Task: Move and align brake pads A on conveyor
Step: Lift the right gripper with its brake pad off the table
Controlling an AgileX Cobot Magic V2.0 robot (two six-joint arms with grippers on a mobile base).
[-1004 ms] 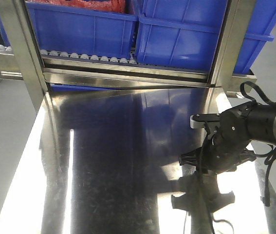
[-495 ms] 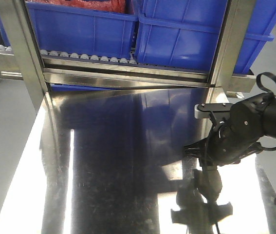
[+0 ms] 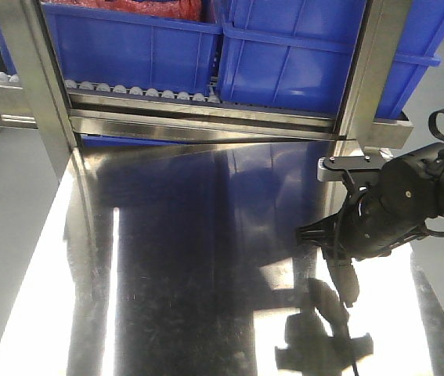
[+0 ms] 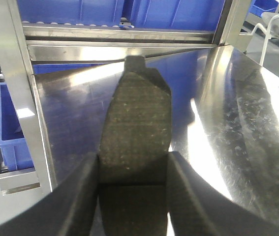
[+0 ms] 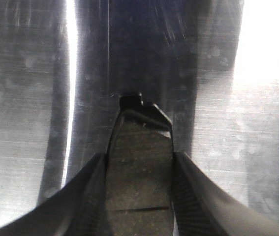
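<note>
Pad (image 4: pixel 135 123) in left claw (image 4: pixel 133 157), second pad (image 5: pixel 140 184) in right claw (image 5: pixel 139 156), bottoms off-frame

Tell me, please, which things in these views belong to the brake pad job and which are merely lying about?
Job: flat dark grey brake pad gripped in the left claw; second dark grey brake pad gripped in the right claw. The conveyor is in view behind the table.
Bystanders: shiny stainless steel table; blue plastic bins; grey metal rack frame.

The left bin (image 3: pixel 131 43) and right bin (image 3: pixel 315 47) sit side by side on the roller rack (image 3: pixel 139 92) behind the tabletop (image 3: pixel 182 258). The right gripper (image 5: pixel 139 157) (over the tabletop's right part) clamps the right pad (image 5: pixel 139 147); the left gripper (image 4: pixel 132 160) clamps the left pad (image 4: pixel 137 123).
</note>
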